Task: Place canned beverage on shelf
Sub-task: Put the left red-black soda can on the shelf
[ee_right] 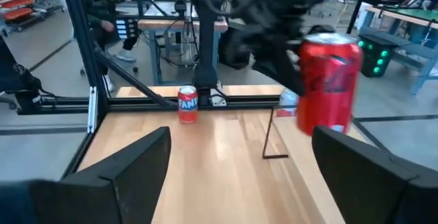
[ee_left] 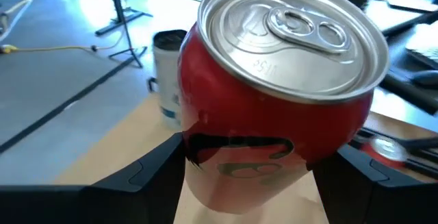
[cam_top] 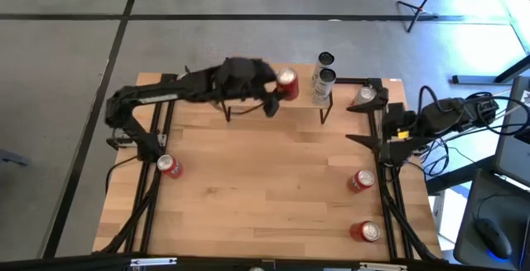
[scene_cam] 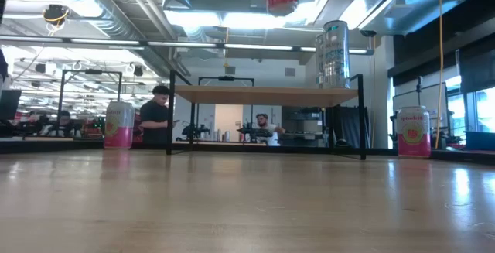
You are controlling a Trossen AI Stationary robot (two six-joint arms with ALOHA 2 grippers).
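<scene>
shelf [cam_top: 248,105] left part bare; silver cans [cam_top: 323,84] block right end

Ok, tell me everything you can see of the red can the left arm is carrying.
The red can is glossy red metal with a silver lid and its pull tab unopened. It hangs tilted in the left hand, a dark finger pressed on either side. It is lifted clear above the shelf, near the silver cans standing there.

A: What is bearing the load here?
B: A wooden table [cam_top: 265,188] is carrying three red cans [cam_top: 169,166] [cam_top: 361,180] [cam_top: 366,232] and the shelf [cam_top: 248,105].
A: And the shelf?
B: Two silver cans [cam_top: 322,84] are standing at its right end.
</scene>
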